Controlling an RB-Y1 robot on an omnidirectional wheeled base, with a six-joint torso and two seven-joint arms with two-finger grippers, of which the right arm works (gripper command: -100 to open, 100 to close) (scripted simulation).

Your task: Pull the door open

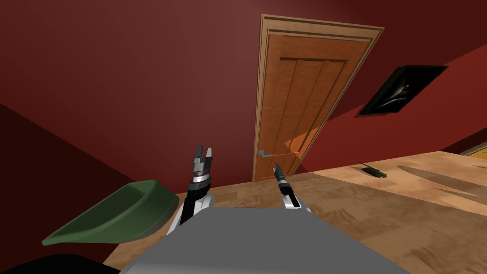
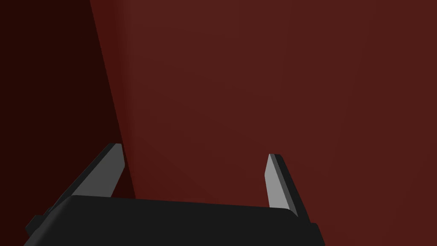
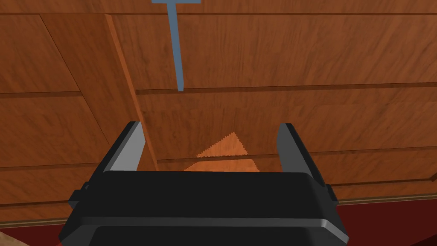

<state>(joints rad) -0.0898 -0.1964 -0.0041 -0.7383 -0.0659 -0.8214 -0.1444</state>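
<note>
Door handle (image 3: 177,47) sits ahead of the spread right pincer (image 3: 210,124).

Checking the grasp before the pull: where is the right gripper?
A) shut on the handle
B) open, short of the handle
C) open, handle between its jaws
B: the right gripper has its jaws apart, and the handle lies beyond them on the door.

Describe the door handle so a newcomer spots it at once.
Find the wooden door in the dark red wall. Near its left edge in the head view sits the handle. It is a thin blue-grey lever, the door's only non-wood part.
</note>
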